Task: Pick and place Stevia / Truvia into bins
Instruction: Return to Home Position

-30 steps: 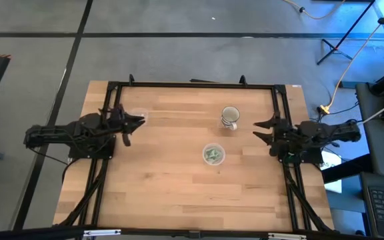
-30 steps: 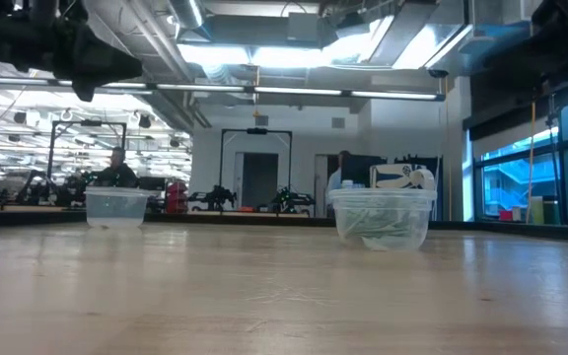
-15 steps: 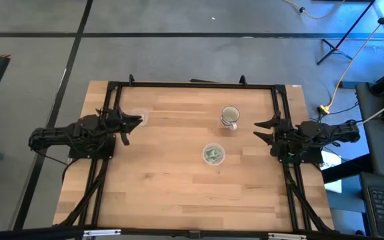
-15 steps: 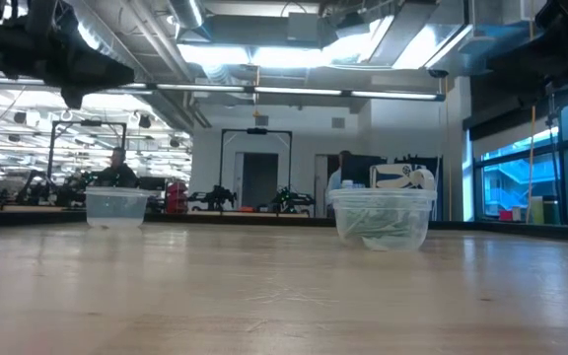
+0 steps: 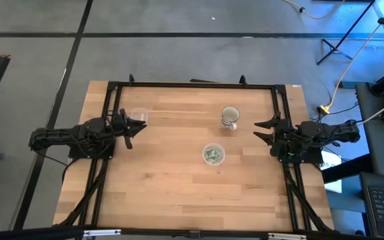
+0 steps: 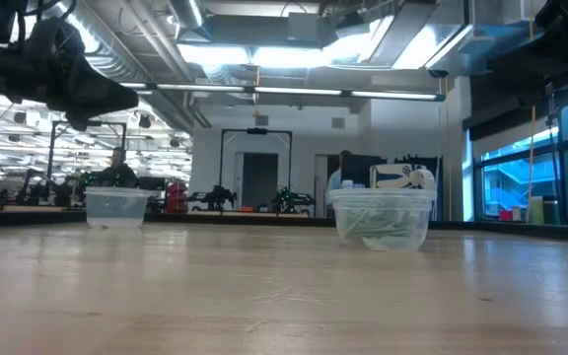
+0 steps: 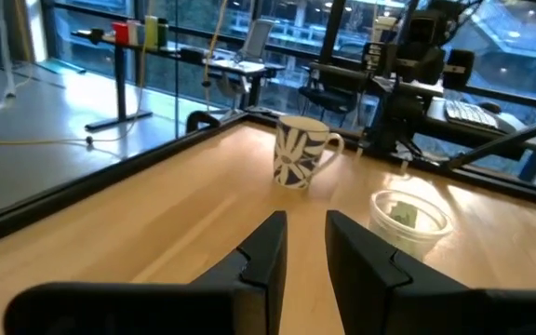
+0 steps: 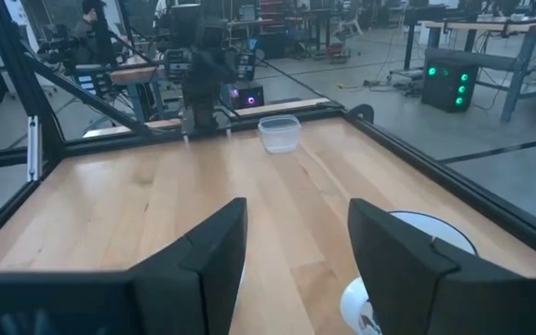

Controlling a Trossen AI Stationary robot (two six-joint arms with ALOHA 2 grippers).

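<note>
Left pincer (image 7: 305, 221) slightly parted, holding nothing (right pincer (image 8: 298, 208) wider, likewise).

Two matte-black jointed arms, left arm (image 5: 72, 138) & right arm (image 5: 322, 133), chunky boxy links w/ rounded joint housings, each tipped w/ a 2-finger claw, left claw (image 5: 134, 128), right claw (image 5: 261, 131), fingers (image 8: 214, 251) broad, flat, dark grey-black, angled edges, no visible markings

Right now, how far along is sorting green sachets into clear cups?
Done: pale green paper sachets lie in the clear round plastic cup mid-table; none lies loose on the wooden table. In hand: nothing; left pincer and right pincer wait open at the table's sides. Left: nothing visible; second clear cup looks empty.
</note>
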